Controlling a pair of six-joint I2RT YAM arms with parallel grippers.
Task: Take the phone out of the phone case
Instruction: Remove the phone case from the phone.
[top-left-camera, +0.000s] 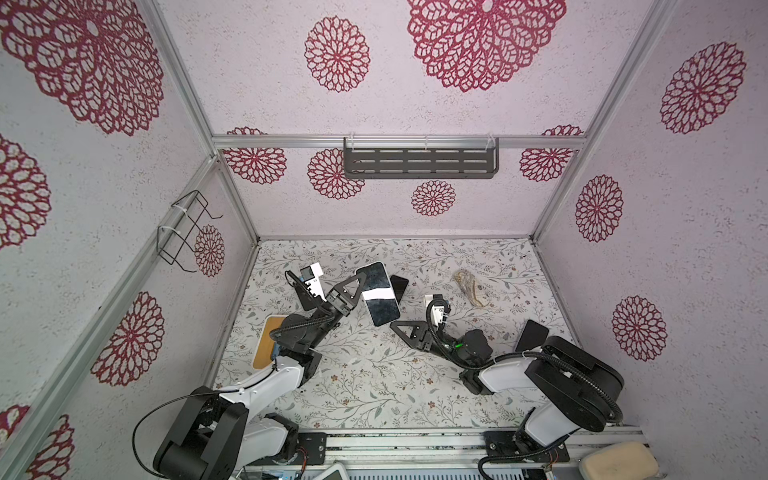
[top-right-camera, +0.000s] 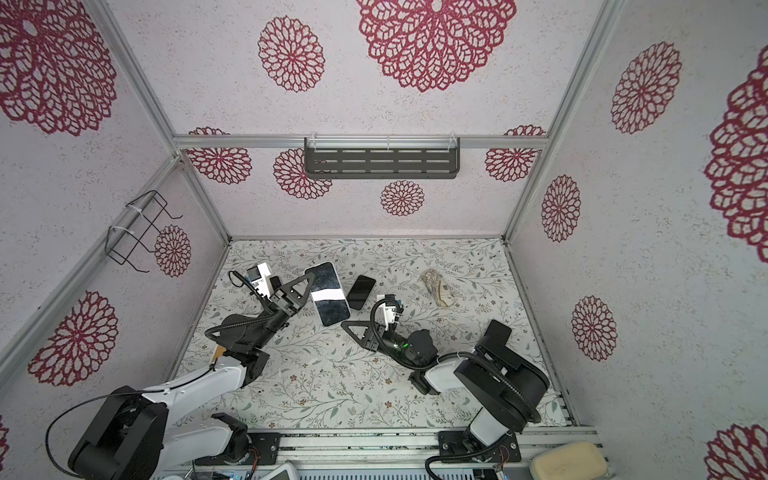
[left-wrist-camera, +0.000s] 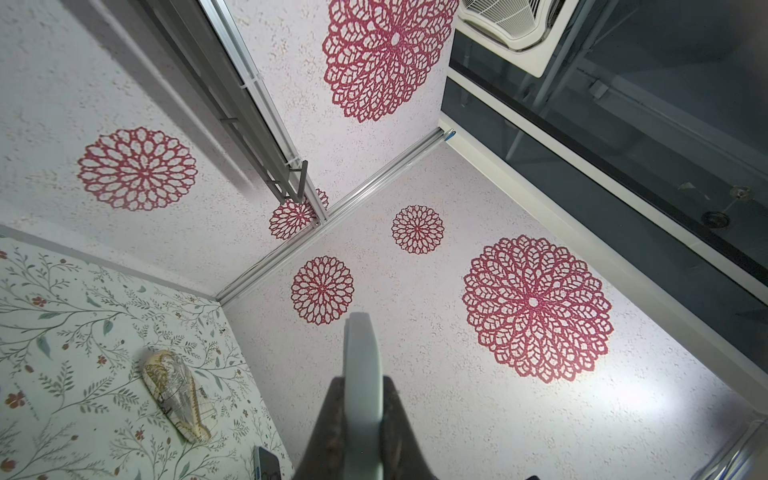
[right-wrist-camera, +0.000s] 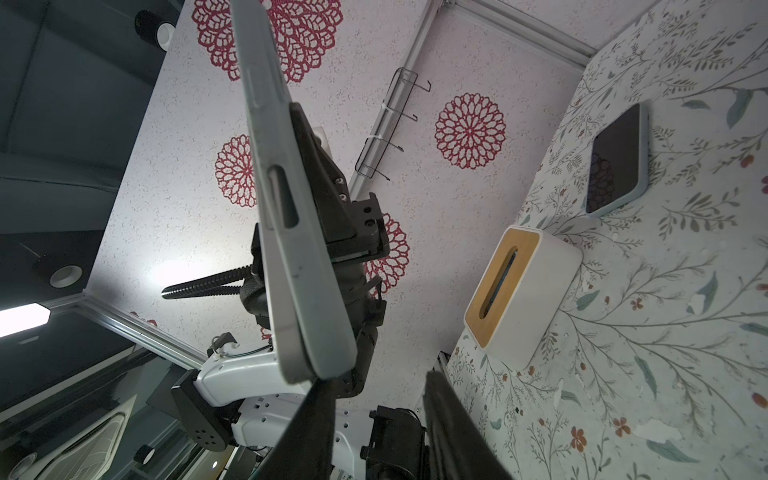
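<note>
Above floral table (top-left-camera: 374, 386), with box (top-left-camera: 264, 347) by left arm: phone (top-left-camera: 379, 293) in grey case (right-wrist-camera: 303, 249), raised, screen up, lower end parting from case, clenched along one side by left gripper (top-left-camera: 360, 286); right gripper (top-left-camera: 398, 327) parted, empty, just beside that end; spare phone (top-right-camera: 360, 292) flat on table.

Lab test booth: aluminium frame (top-left-camera: 282, 142), wallpapered walls (top-left-camera: 249, 83).

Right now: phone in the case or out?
Partly out: in the right wrist view the phone edge gapes away from the case at one end, seated elsewhere.
</note>
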